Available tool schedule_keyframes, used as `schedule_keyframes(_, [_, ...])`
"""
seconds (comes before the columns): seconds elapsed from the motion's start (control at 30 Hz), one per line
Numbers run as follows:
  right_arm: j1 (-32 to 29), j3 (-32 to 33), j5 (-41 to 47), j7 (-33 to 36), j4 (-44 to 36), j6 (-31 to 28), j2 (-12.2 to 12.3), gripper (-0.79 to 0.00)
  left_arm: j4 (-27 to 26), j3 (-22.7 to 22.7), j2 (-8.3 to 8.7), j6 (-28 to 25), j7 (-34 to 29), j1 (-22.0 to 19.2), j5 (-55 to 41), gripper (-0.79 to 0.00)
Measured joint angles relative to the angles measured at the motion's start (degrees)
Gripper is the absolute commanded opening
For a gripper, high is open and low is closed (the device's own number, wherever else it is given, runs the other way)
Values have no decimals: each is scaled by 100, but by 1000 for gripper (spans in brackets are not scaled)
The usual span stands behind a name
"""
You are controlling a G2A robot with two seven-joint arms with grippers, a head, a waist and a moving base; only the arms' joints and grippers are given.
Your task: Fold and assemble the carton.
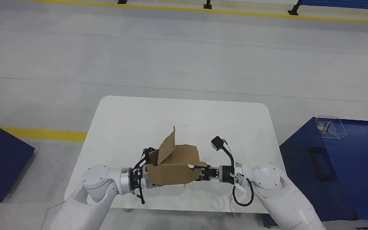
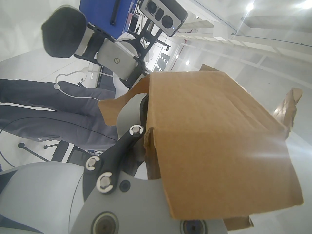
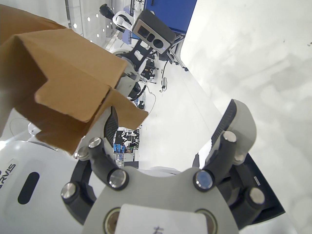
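Observation:
A brown carton (image 1: 172, 165) hangs partly folded just above the near edge of the white table (image 1: 184, 118), with one flap (image 1: 168, 146) standing up. My left gripper (image 1: 144, 172) holds its left end. In the left wrist view one grey finger (image 2: 129, 113) lies against the outside of the carton (image 2: 214, 135) wall, and the other finger is hidden behind the cardboard. My right gripper (image 1: 202, 172) is at the carton's right end. In the right wrist view this gripper (image 3: 170, 122) stands open, and a loose carton flap (image 3: 126, 113) lies just behind one finger.
A blue cabinet (image 1: 330, 167) stands right of the table with a clear plastic holder (image 1: 329, 126) on top. Another blue cabinet (image 1: 11, 161) stands at the left. The far half of the table is bare.

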Motion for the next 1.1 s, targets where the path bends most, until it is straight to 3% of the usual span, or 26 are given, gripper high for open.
schedule_keyframes(0.53, [-486,267,27,58,-701,-68,65,0,180,119,-14,222,630,-73,-139,-785])
schedule_keyframes(0.8, [-450,199,25,40,-679,-18,39,0,161,173,-9,194,651,-75,-147,-785])
schedule_keyframes(1.1, [-605,736,111,153,-579,74,134,0,27,71,45,25,488,74,-52,-785])
